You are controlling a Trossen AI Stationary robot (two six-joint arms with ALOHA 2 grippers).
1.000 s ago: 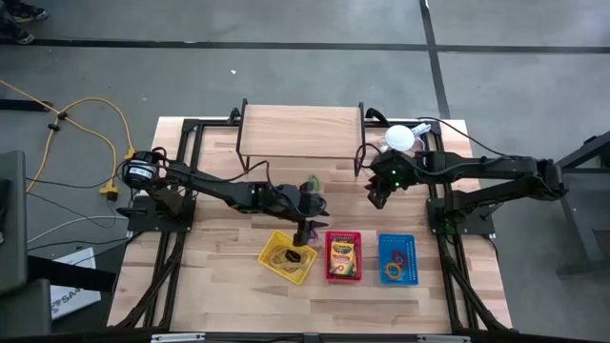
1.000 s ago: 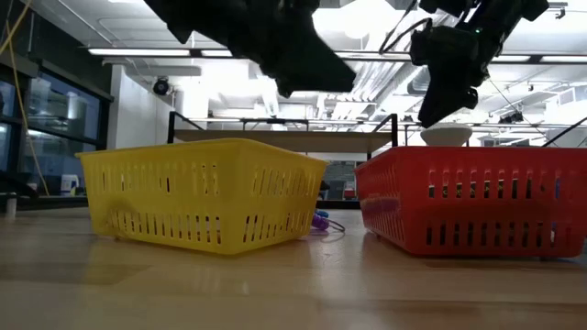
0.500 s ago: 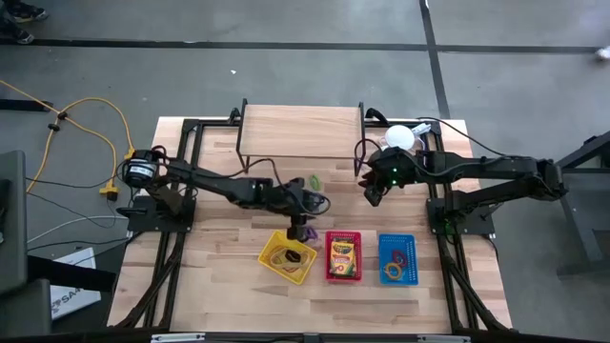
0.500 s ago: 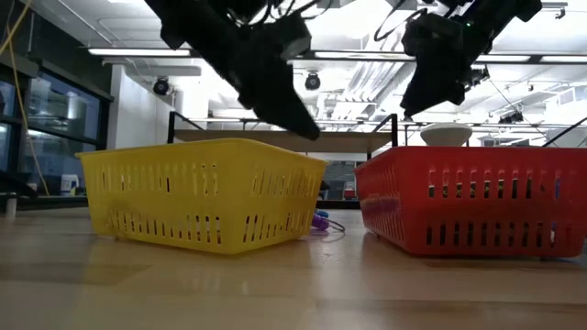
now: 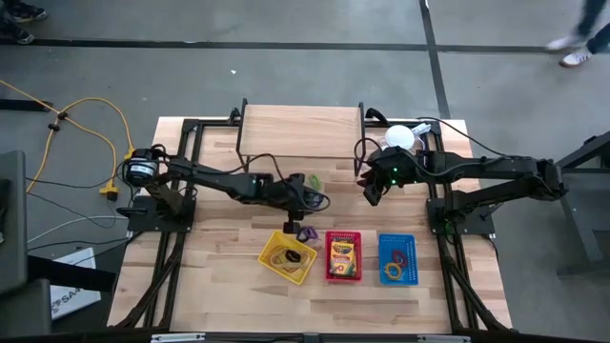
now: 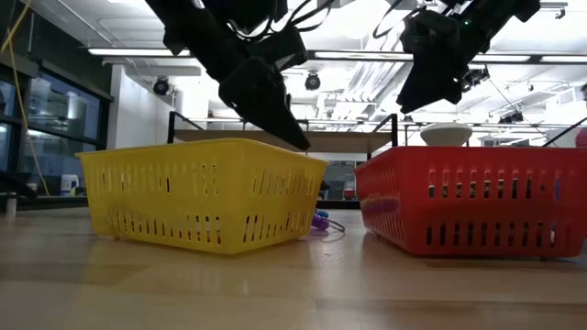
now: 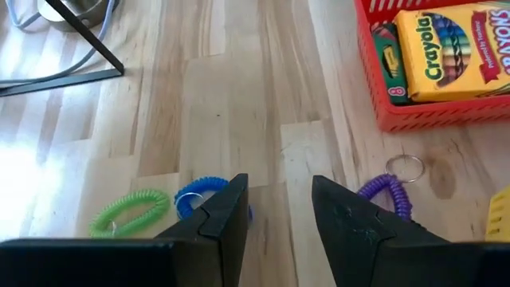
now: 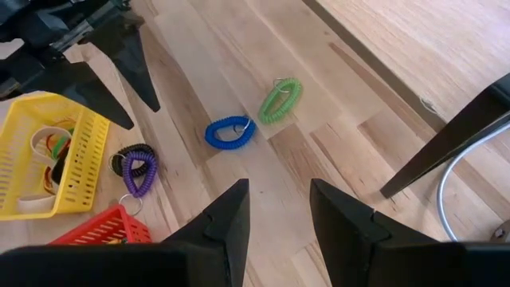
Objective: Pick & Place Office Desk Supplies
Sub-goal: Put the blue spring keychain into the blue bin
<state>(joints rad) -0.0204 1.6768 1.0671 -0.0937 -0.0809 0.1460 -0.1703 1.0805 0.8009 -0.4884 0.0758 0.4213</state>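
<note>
Three baskets are lined along the desk (image 5: 210, 276) front: yellow basket (image 5: 287, 256) with rubber bands, red basket (image 5: 343, 255) with a crayon box (image 7: 450, 49), blue basket (image 5: 397, 258) with rings. Left gripper (image 5: 289, 227) is held above loose coil rings, fingers apart, nothing clasped. Green coil (image 8: 280, 100), blue coil (image 8: 229, 131) and purple coil (image 8: 138, 174) are left on bare wood. Right gripper (image 5: 370, 196) is raised beside the shelf, fingers apart, empty.

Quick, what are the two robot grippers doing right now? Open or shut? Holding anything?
Left gripper: open, holding nothing, above the table near the blue coil.
Right gripper: open, holding nothing, up in the air.
</note>
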